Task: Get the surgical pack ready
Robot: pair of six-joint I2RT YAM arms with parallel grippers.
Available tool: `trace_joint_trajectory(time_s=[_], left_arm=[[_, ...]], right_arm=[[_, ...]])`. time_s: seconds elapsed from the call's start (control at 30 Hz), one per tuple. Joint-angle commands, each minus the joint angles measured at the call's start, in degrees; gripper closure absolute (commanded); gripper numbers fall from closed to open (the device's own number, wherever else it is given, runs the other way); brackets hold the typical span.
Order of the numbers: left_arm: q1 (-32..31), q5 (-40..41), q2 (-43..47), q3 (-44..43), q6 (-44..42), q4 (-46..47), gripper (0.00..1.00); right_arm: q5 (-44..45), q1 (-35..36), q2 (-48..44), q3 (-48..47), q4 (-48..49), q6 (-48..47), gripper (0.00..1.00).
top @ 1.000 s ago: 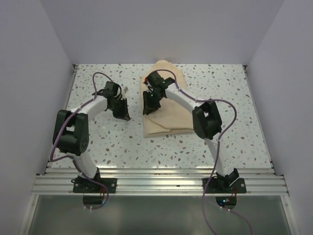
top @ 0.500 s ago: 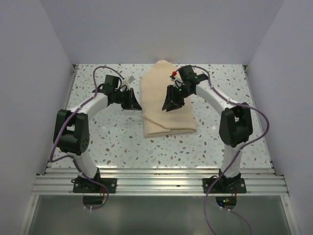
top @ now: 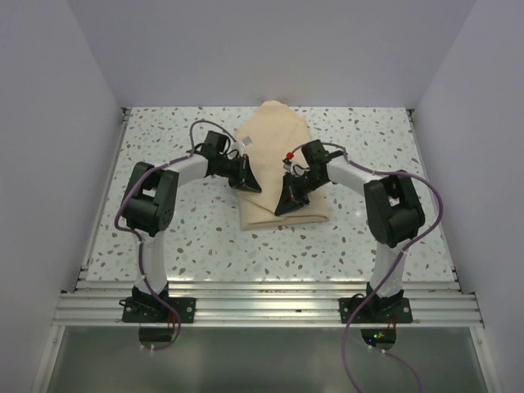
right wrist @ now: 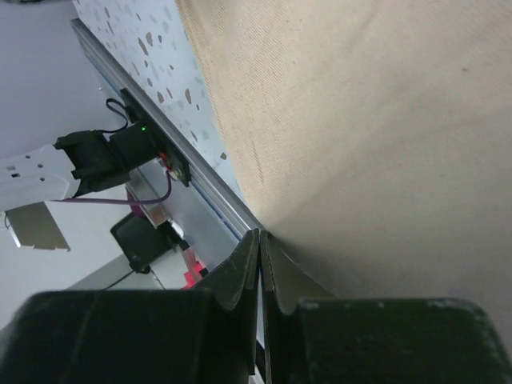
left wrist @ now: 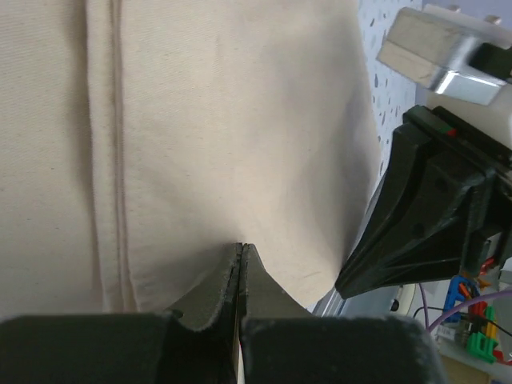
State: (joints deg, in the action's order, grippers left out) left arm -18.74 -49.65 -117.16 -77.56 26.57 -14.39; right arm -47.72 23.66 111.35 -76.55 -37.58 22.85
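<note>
Wrap sheet (top: 274, 135), left pincer (top: 252, 187) newly atop

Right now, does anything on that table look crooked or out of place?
Nothing looks spilled or broken. The tan wrap is folded unevenly: its far end bulges round, and a lower layer peeks out at its near left corner. The left gripper and right gripper sit shut over it.

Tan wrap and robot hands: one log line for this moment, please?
left gripper: shut, tip at wrap sheet | right gripper: shut, tip at wrap sheet | wrap sheet: folded
</note>
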Motion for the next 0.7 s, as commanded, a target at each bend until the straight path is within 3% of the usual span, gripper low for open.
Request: trace_joint_trajectory(time_s=[0.0, 0.3, 0.5, 0.67], left_arm=[[0.5, 0.0, -2.4, -4.0, -0.5, -3.3, 1.00], [0.6, 3.3, -4.2, -4.4, -2.5, -7.1, 1.00], [0.6, 4.6, -4.2, -4.8, -3.9, -9.1, 1.00], [0.6, 4.4, -4.0, -4.6, -4.2, -9.4, 1.00]], right_arm=[[-4.1, -1.9, 1.4, 1.2, 2.7, -2.1, 0.95], [-4.4, -2.9, 2.7, 7.6, 3.1, -4.0, 0.95], [-4.0, -8.5, -4.7, 10.9, -1.0, -6.4, 0.94], [-4.9, -13.8, -5.0, 8.4, -0.1, -4.7, 0.94]])
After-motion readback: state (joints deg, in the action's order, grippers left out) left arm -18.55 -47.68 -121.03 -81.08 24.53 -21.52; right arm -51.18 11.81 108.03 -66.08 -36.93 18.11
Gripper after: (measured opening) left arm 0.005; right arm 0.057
